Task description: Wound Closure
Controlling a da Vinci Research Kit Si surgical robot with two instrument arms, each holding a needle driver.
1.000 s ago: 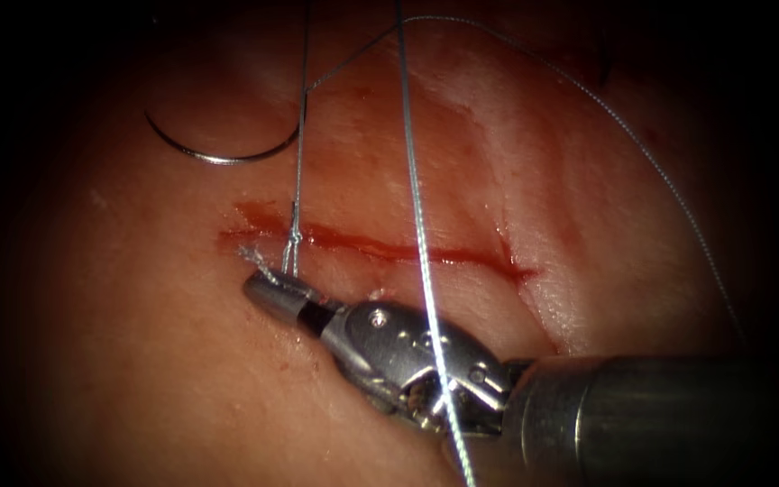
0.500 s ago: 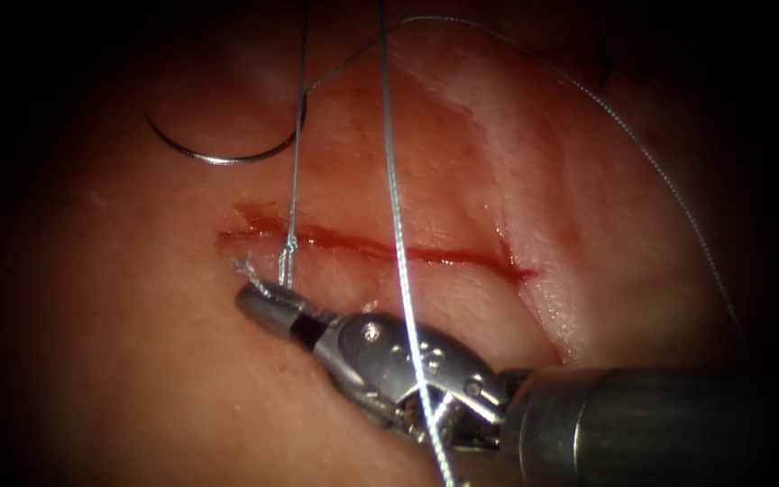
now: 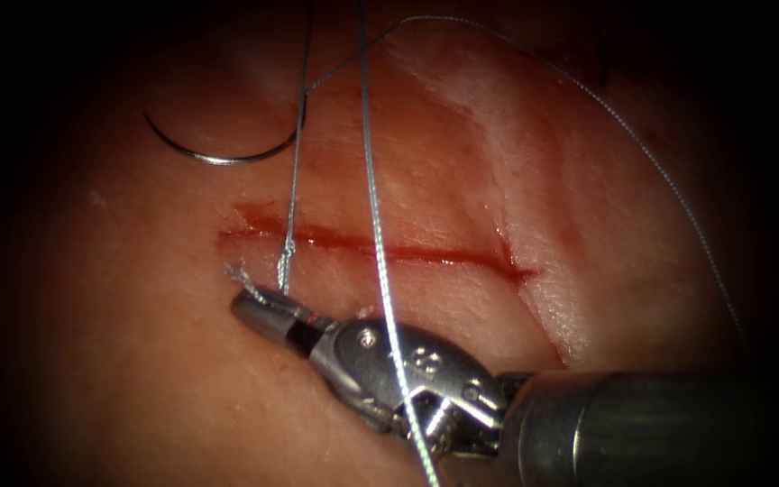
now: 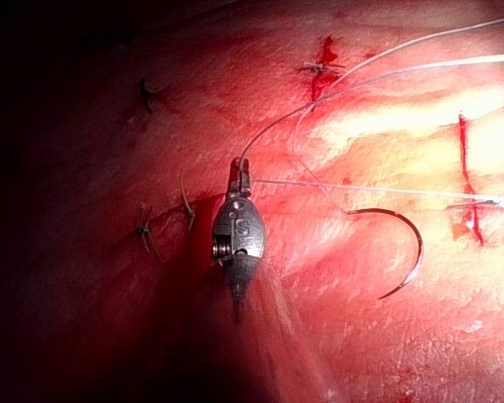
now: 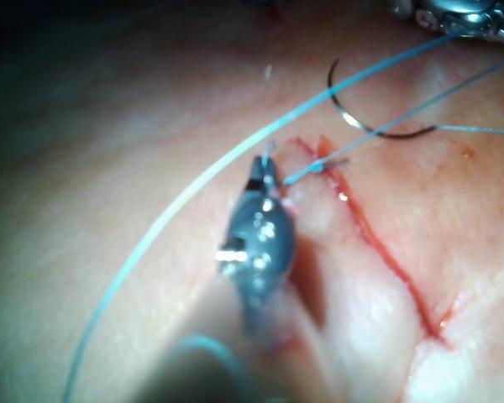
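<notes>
The cut [image 3: 407,254] runs across the tissue [image 3: 137,361] with red fluid along it. At its left end sits a knot [image 3: 288,245]. Just below it my right tool [image 3: 243,308] is shut on the short frayed thread tail [image 3: 238,274]; the same grip shows at the right tool [image 5: 265,172]. The curved needle [image 3: 218,158] lies free on the tissue above the cut's left end, not in it, and shows again as the needle [image 4: 403,243]. My left tool [image 4: 242,172] is shut on the thread. A long taut strand [image 3: 376,225] crosses over the right tool's wrist.
Thread [image 3: 642,153] arcs wide over the tissue to the right. A pale ridge [image 3: 534,289] meets the cut's right end. Older knotted stitches [image 4: 144,231] sit on the tissue near the left tool. The right tool's shaft [image 3: 642,424] lies low over the tissue.
The right tool has drawn the tail slightly left and down, away from the cut. The long taut strand has swung to the left. The needle has not moved.
</notes>
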